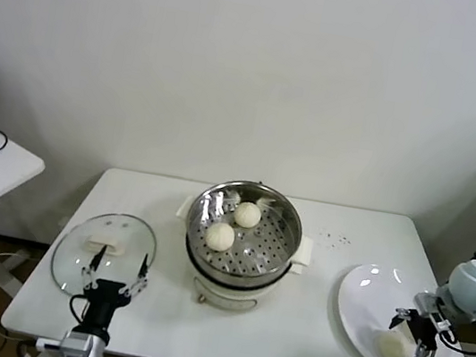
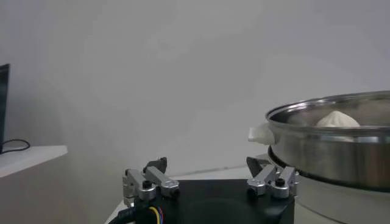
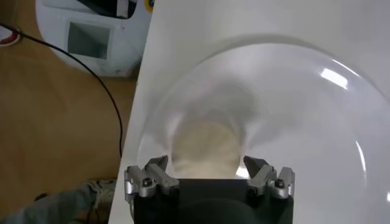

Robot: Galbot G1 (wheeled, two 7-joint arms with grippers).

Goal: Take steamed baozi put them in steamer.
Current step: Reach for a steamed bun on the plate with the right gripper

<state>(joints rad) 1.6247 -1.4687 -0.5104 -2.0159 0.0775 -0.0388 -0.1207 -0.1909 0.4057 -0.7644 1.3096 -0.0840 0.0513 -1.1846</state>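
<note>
Baozi sits between our right gripper's spread fingers on plate; left gripper idle, open.

Head camera looks down over the table; left wrist is held up beside the steamer, right wrist close above the plate.
</note>
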